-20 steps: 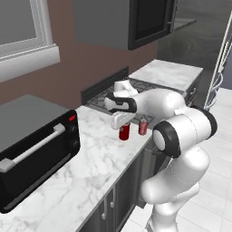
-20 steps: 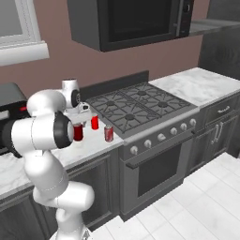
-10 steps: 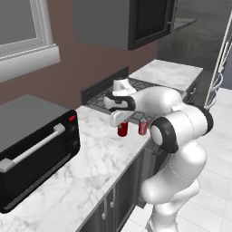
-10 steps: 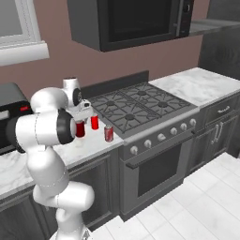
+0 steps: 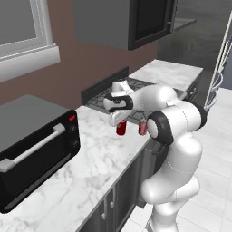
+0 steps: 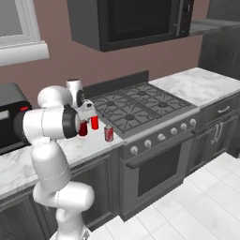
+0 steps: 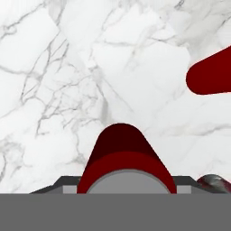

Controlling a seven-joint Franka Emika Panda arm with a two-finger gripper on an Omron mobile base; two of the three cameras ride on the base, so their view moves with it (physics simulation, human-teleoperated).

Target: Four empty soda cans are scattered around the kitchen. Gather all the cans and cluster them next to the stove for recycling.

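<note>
The gripper (image 5: 118, 120) hangs over the marble counter (image 5: 86, 167), jaws closed around a red can (image 5: 120, 128). Two more cans stand nearby, one bright red (image 6: 94, 123), one patterned (image 6: 108, 133), just left of the stove (image 6: 140, 104)

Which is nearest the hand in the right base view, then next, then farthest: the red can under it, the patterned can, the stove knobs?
1. Red can, right at the hand.
2. Patterned can, on the counter edge, stove side.
3. Stove knobs, along the range front, farthest.
</note>
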